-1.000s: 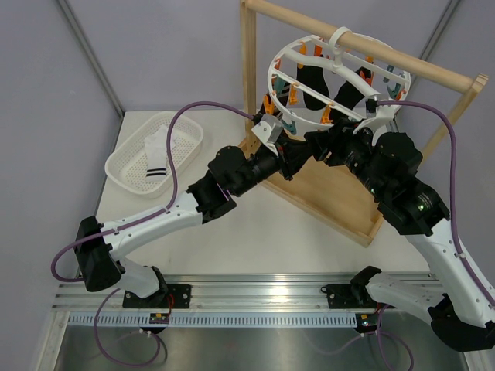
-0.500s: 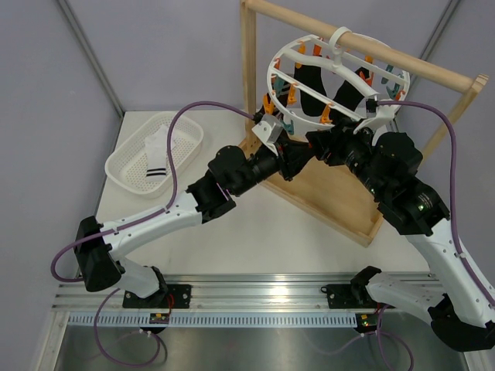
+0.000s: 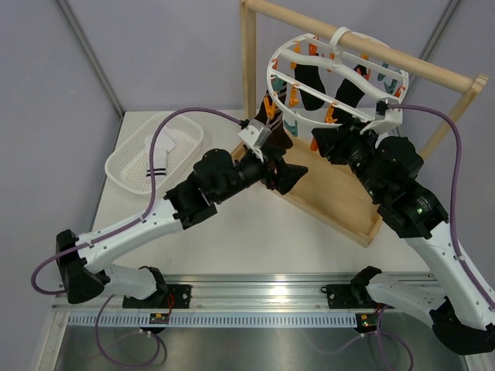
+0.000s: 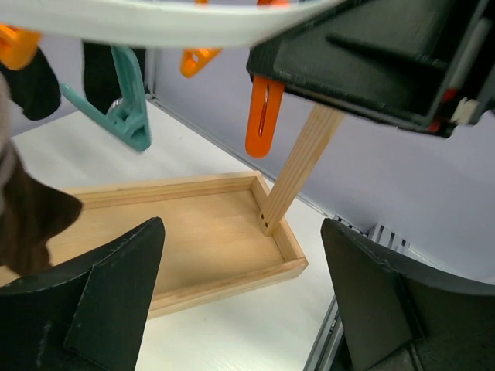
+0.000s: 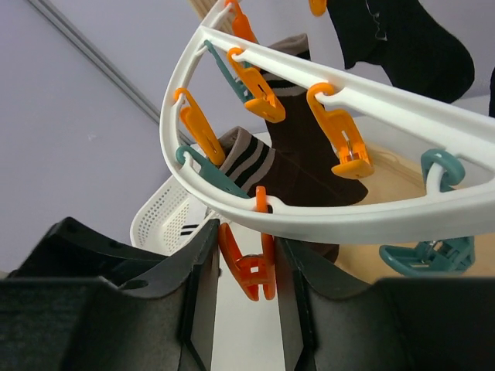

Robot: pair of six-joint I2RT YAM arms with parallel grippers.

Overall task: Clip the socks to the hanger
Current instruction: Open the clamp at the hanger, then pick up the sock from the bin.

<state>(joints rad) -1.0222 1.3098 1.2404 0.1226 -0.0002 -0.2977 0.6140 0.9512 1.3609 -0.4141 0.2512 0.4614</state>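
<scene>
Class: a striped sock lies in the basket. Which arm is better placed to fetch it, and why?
Left. Its hand is open, empty and on the side of the basket, nearer the striped sock. The right hand is closed on an orange clip under the hanger.

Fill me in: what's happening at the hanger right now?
The right claw is pinching an orange clip on the rim of the hanger, where several dark socks already hang. The left claw is open and empty, below the ring and over the wooden stand's base. One white striped sock lies in the basket.
</scene>
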